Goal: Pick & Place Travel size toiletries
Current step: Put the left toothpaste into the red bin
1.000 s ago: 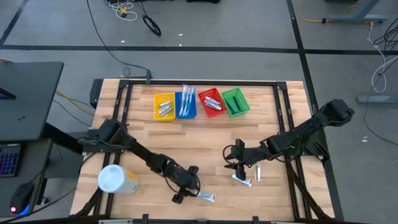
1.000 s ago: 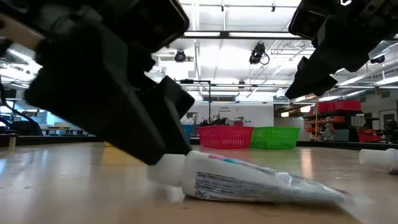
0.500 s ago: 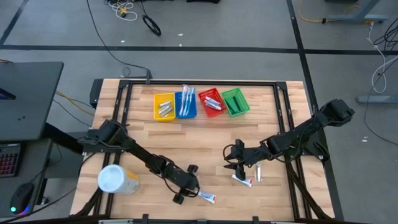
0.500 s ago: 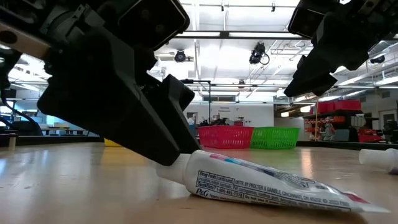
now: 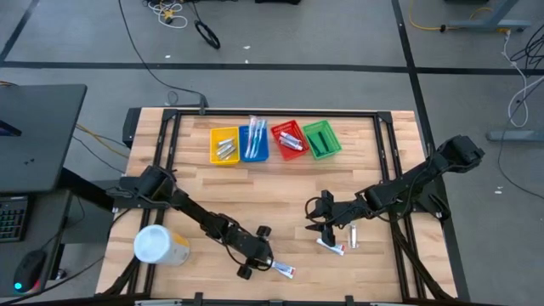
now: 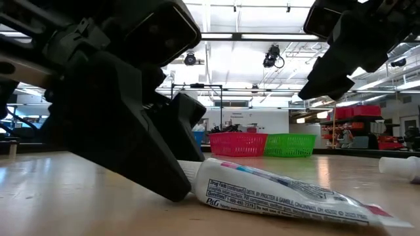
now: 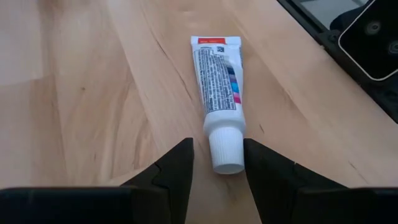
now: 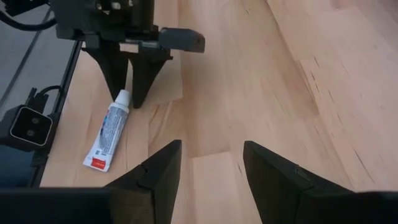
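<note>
Wooden table [image 5: 280, 191]: left tool [image 7: 217, 163] spread, straddling toothpaste tube [image 7: 217, 99] cap; right tool [image 8: 208, 168] spread.

We are looking level across the worktop [image 6: 52, 196]. A white toothpaste tube [image 6: 282, 195] is lying on its side in the foreground. The left gripper [image 6: 167, 167] is resting its dark fingers at the tube's cap end. The right gripper [image 6: 328, 82] is hanging upper right. A pink basket [image 6: 237, 143] and a green basket [image 6: 289, 145] are standing side by side behind.

grey floor [image 5: 280, 42], black desk [image 5: 34, 127], ceiling lights [image 6: 226, 62]
</note>
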